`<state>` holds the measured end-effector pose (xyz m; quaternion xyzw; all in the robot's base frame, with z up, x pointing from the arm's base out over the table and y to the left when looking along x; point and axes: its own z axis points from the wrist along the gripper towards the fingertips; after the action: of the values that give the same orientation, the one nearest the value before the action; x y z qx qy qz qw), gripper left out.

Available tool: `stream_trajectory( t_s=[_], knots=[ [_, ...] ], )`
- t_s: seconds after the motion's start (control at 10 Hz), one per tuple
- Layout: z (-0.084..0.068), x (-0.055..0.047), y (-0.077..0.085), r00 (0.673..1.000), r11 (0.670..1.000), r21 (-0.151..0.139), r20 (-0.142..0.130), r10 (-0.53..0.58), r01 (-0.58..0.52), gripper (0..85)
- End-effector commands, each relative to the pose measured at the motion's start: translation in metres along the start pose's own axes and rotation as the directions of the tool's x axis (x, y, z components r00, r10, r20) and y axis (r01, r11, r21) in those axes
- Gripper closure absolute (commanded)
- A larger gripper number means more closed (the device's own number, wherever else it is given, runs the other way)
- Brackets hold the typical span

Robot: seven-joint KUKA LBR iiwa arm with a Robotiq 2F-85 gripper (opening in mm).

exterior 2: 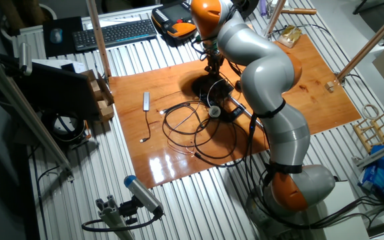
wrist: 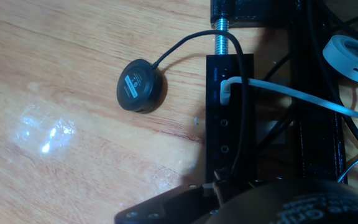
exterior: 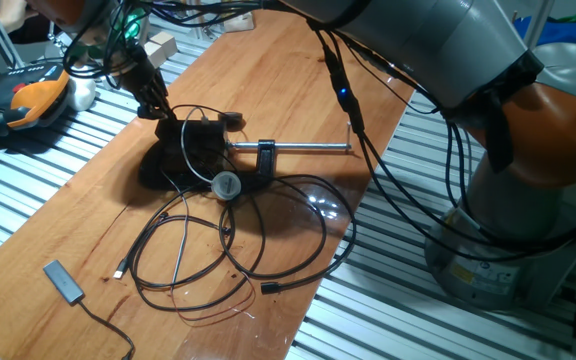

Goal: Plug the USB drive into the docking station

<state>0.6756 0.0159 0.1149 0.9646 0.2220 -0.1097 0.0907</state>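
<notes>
While the pincer (exterior: pixel 158 108) reaches down at the far end of the wooden tabletop (exterior: pixel 298 75), its tips sit right at the dock (wrist: pixel 229 118), a black box with a row of sockets along its face. From the hand view only dark blurred finger shapes fill the bottom edge, but the fingers are nearly together, though I cannot tell whether anything is held. The USB stick cannot be made out in any view; it may be hidden under the fingers at the near end of the dock.

A white plug (wrist: pixel 227 92) and its white cable sit in one socket, and a black cable crosses the dock to a round black puck (wrist: pixel 140 86) lying beside it on the wood. A clamp (exterior: pixel 265 158) with a long steel screw lies just beside the dock. Loops of black cable (exterior: pixel 228 240) spread toward the near edge, with a flat dongle (exterior: pixel 63 281) well apart from them.

The arm (exterior 2: pixel 265 73) arches over the tabletop from its base, bent sharply, wrist pointing steeply down.
</notes>
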Motion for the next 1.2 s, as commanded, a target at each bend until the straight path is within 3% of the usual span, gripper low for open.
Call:
stream_trajectory(
  t_s=[0.0,1.1],
  knots=[
    [0.0006,0.0002,-0.0001,1.000,1.000,0.000,0.000,0.000,0.000,85.0],
    [0.0072,0.0015,0.0005,1.000,1.000,0.008,-0.007,-0.005,0.005,85.0]
  ],
)
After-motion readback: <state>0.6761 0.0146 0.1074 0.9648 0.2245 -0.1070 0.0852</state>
